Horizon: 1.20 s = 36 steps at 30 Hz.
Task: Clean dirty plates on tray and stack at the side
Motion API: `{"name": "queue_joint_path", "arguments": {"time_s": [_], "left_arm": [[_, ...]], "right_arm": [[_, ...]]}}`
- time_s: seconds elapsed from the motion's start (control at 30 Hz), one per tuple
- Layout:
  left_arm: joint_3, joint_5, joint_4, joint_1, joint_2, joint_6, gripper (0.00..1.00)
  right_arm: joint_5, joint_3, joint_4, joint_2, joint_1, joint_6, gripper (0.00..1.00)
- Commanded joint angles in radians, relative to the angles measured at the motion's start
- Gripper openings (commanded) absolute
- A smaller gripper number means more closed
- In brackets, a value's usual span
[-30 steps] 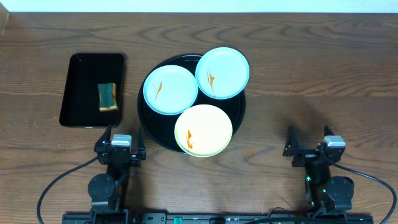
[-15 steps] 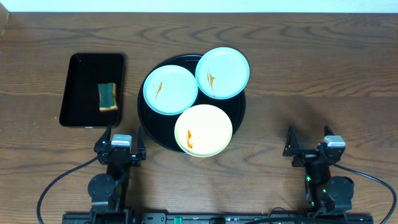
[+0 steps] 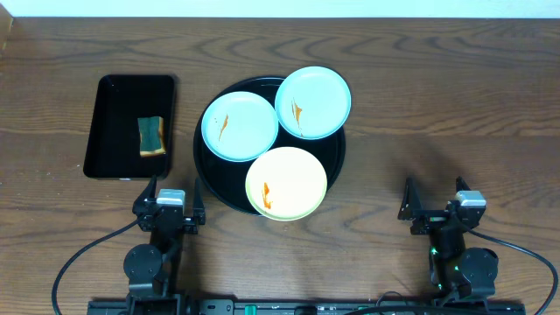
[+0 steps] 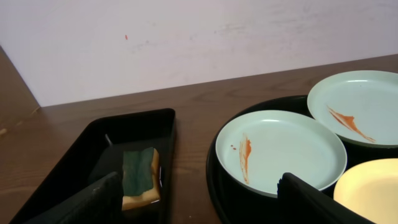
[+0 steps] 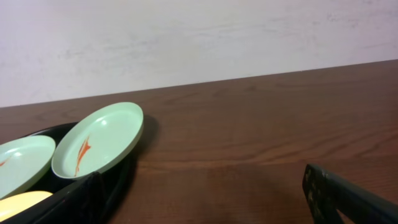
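Observation:
The round black tray (image 3: 335, 164) holds three plates. A pale blue-green plate (image 3: 241, 126) lies at its left, with an orange smear. A second blue-green plate (image 3: 313, 101) lies at the back right, overhanging the rim, also smeared. A pale yellow plate (image 3: 286, 183) lies at the front with a small orange smear. My left gripper (image 3: 170, 194) is open and empty near the table's front edge, left of the tray. My right gripper (image 3: 435, 195) is open and empty at the front right. The left wrist view shows the left plate (image 4: 280, 149); the right wrist view shows the back plate (image 5: 98, 139).
A rectangular black tray (image 3: 118, 114) stands at the left with a green and yellow sponge (image 3: 152, 135) in it. The sponge also shows in the left wrist view (image 4: 140, 176). Bare wooden table (image 3: 437, 114) lies right of the round tray.

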Motion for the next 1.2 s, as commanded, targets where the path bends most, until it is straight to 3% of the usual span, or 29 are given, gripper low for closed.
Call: {"name": "queue_joint_path", "arguments": {"time_s": [0.0, 0.97, 1.17], "left_arm": [[-0.01, 0.011, -0.045, -0.004, -0.006, 0.016, 0.8], [-0.01, 0.011, -0.045, -0.004, -0.006, 0.016, 0.8], [-0.01, 0.011, -0.045, -0.004, -0.006, 0.016, 0.8]], "right_arm": [[0.002, -0.003, -0.003, -0.002, -0.001, -0.007, 0.99], [0.029, -0.003, 0.008, -0.002, -0.002, -0.007, 0.99], [-0.056, -0.003, 0.011, -0.002, -0.002, -0.006, 0.99]]}}
